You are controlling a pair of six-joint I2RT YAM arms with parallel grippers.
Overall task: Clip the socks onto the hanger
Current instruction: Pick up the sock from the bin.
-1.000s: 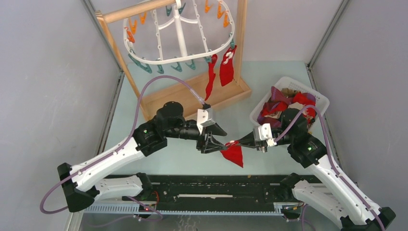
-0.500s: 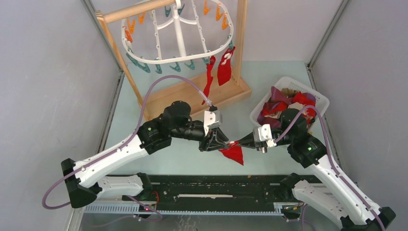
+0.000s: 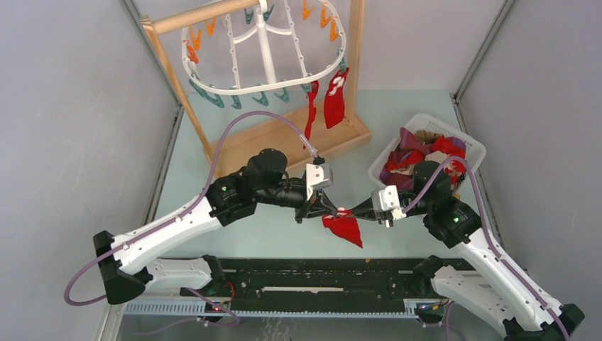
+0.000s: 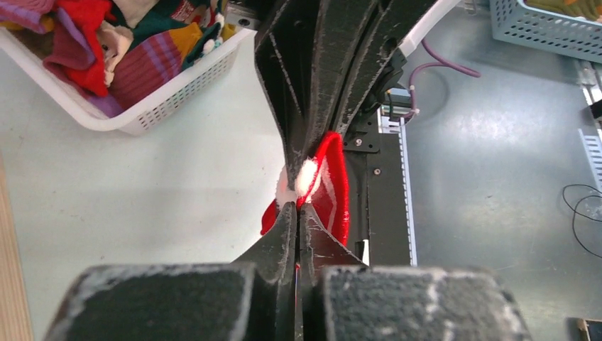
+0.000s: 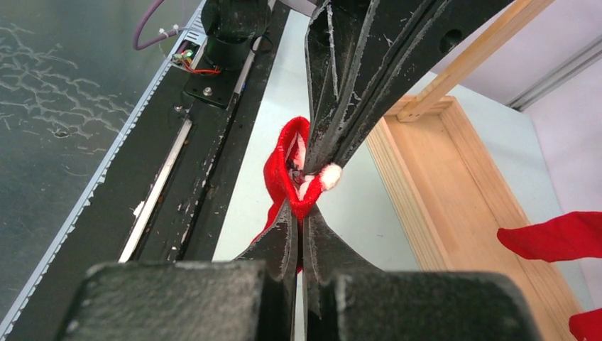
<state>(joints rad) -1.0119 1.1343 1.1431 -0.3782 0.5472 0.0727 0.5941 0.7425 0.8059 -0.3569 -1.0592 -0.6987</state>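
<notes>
Red sock (image 3: 346,229) hangs over the counter (image 3: 284,234) — its upper end pinched from both sides by the left tool (image 3: 328,210) and the right tool (image 3: 353,212).

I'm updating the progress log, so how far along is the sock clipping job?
Done: two red socks hang clipped to the hanger. In hand: the left gripper and right gripper are both shut on one red sock, held between them above the table. Left: clipping that sock, then the pile of socks in the white basket.
</notes>
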